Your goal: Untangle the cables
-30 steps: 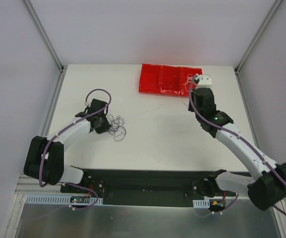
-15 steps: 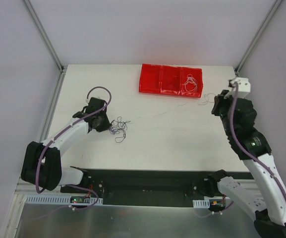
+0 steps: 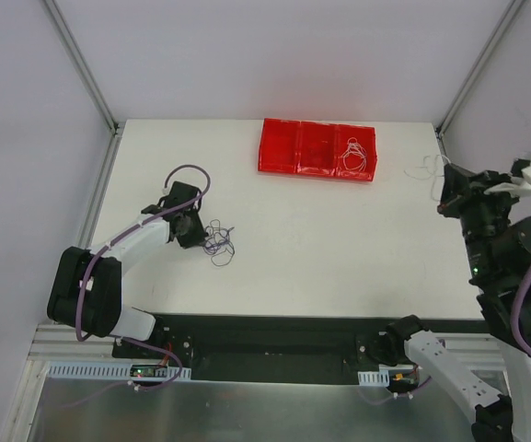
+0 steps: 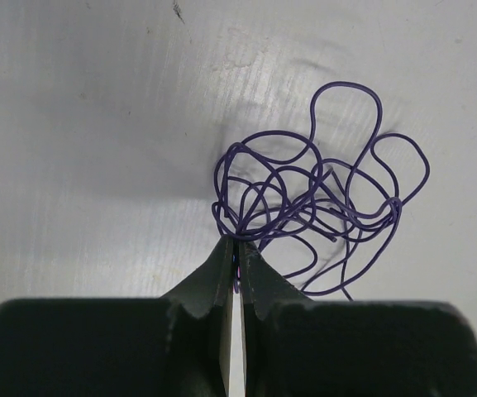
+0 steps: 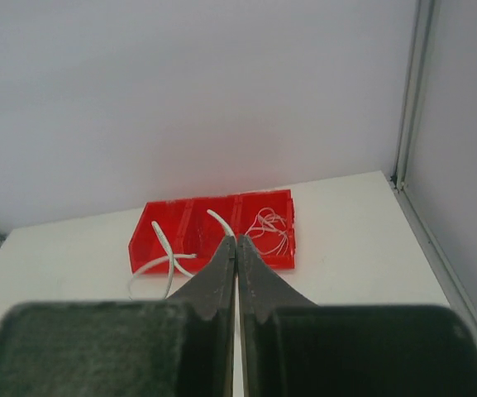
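A dark purple cable [image 4: 321, 198] lies in a loose curly clump on the white table [image 3: 320, 249]. My left gripper [image 4: 236, 246] is shut on one strand at the clump's near edge. In the top view that gripper [image 3: 199, 235] sits just left of the clump [image 3: 219, 241]. My right gripper [image 5: 236, 241] is shut on a white cable [image 5: 165, 252] that curls out from its tips. In the top view it [image 3: 443, 189] is raised at the far right, with the white cable [image 3: 421, 168] hanging from it. No red cable can be made out.
A red three-compartment tray [image 3: 283, 147] lies at the back of the table, with a thin white wire [image 3: 357, 158] coiled in its right compartment. It also shows in the right wrist view [image 5: 151, 236]. Walls and frame posts close in the sides.
My right arm has swung from the tray to the far right and up, drawing the white cable away from the clump. The left gripper has stayed on the purple clump.
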`<state>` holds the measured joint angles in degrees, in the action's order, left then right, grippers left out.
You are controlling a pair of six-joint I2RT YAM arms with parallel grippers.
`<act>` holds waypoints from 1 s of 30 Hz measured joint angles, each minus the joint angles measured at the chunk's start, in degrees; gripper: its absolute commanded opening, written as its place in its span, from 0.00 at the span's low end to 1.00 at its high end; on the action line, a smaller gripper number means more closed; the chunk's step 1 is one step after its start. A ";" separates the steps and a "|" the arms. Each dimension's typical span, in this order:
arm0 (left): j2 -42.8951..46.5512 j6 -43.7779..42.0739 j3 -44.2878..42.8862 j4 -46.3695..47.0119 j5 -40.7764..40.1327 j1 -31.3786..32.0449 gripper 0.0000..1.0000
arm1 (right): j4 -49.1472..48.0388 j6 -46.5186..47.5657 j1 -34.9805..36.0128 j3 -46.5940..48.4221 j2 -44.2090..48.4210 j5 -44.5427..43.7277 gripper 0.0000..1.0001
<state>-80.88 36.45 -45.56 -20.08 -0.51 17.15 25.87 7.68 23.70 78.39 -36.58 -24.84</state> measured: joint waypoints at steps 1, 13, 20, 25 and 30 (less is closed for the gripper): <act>0.00 -0.02 -0.09 0.00 0.04 0.00 0.06 | 0.28 -0.09 0.00 -0.31 -0.90 1.31 0.01; 7.93 -5.55 -3.23 -0.83 7.28 0.00 0.84 | 2.69 -0.15 0.00 -7.65 -10.56 11.32 0.01; 15.19 -9.20 -8.04 -3.19 11.67 0.00 0.99 | 3.06 -0.79 0.00 -5.95 -12.02 16.09 0.01; 17.55 -11.19 -11.02 -3.48 14.75 0.00 0.99 | 3.15 -0.90 0.00 -5.51 -12.79 16.74 0.01; 16.92 -13.16 -13.77 -4.72 17.03 0.00 0.99 | 3.13 -0.79 -0.04 -3.19 -15.93 16.68 0.01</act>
<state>-63.96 23.29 -59.33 -24.80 16.51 17.15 28.99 6.90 23.66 75.20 -52.51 -8.16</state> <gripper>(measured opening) 0.990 0.009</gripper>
